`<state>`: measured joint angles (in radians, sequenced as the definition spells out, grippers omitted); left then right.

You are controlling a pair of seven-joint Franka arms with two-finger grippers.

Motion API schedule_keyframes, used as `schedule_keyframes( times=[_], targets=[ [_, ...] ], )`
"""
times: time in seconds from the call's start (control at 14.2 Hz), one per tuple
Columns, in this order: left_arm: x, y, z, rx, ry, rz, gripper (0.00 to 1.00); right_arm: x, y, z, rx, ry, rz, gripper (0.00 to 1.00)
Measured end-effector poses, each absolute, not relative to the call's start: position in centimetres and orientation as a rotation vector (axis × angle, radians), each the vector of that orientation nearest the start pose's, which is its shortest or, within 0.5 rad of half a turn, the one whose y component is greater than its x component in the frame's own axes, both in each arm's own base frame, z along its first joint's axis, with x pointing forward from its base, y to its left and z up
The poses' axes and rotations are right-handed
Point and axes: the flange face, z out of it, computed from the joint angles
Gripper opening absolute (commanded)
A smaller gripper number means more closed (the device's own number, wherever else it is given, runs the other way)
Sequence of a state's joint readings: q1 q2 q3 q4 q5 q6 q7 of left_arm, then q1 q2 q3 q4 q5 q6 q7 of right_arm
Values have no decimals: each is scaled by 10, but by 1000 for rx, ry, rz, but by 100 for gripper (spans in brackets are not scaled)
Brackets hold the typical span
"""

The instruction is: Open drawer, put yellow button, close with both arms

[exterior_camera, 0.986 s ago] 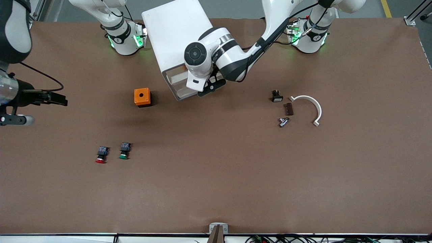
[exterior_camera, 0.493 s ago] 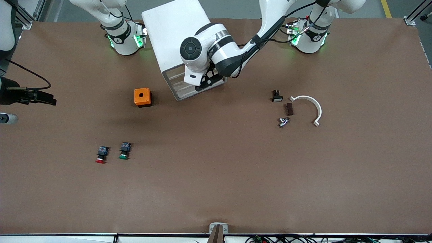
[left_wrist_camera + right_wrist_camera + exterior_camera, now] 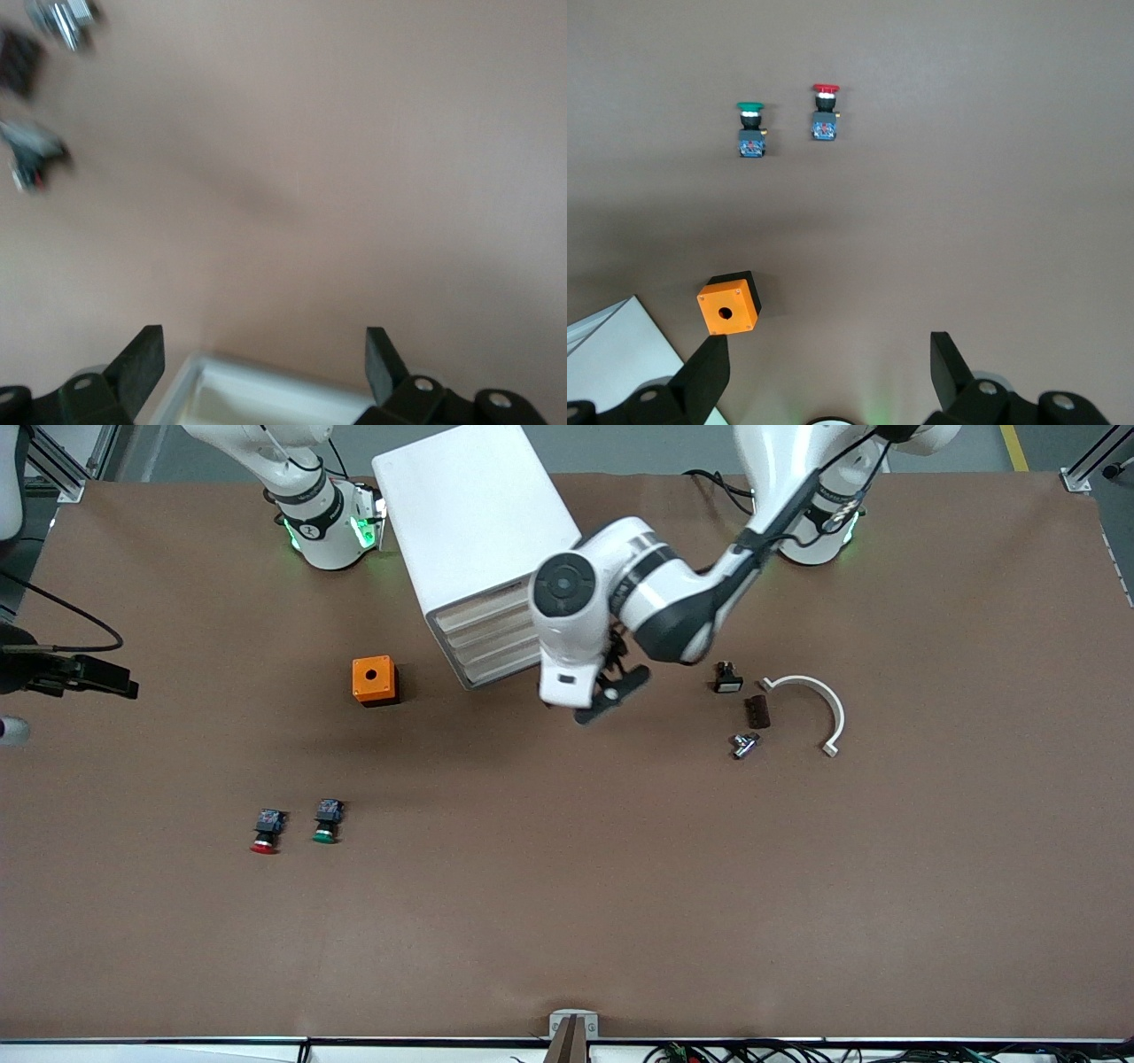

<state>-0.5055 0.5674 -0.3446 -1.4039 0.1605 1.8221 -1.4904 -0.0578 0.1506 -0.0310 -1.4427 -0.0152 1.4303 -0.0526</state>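
The white cabinet (image 3: 469, 514) stands near the robots' bases. Its drawers (image 3: 485, 633) all sit flush, cream fronts facing the front camera. The yellow button is out of view. My left gripper (image 3: 613, 695) is open and empty, well above the table beside the cabinet's front corner, toward the left arm's end. In the left wrist view the gripper (image 3: 266, 354) is open over bare table with a white corner (image 3: 266, 394) between the fingers. My right gripper (image 3: 128, 686) is open and empty, high over the right arm's end of the table; it shows open in the right wrist view (image 3: 830, 363).
An orange box with a round hole (image 3: 373, 679) sits beside the cabinet. A red-capped button (image 3: 264, 833) and a green-capped button (image 3: 326, 821) lie nearer the front camera. A small black part (image 3: 727, 678), a brown piece (image 3: 757, 711), a metal part (image 3: 744, 744) and a white curved bracket (image 3: 815, 700) lie toward the left arm's end.
A drawer stood open with something orange in it; the left gripper pushed it shut, then drew away from the cabinet front. The right gripper rose a little.
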Motion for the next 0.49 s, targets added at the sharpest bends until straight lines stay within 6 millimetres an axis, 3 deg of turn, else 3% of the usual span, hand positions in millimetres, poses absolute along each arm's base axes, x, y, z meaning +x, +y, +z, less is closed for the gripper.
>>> schedule_keyframes(
  times=[0.28,0.49],
  targets=[
    [590,-362,426,-2905,-1023,-6,100,573,-22,606,-3118,-16,274,100],
    [625,-272,463,-2925,-965,-34,100,563,-25,623,-3120,-6,252,100]
  ],
)
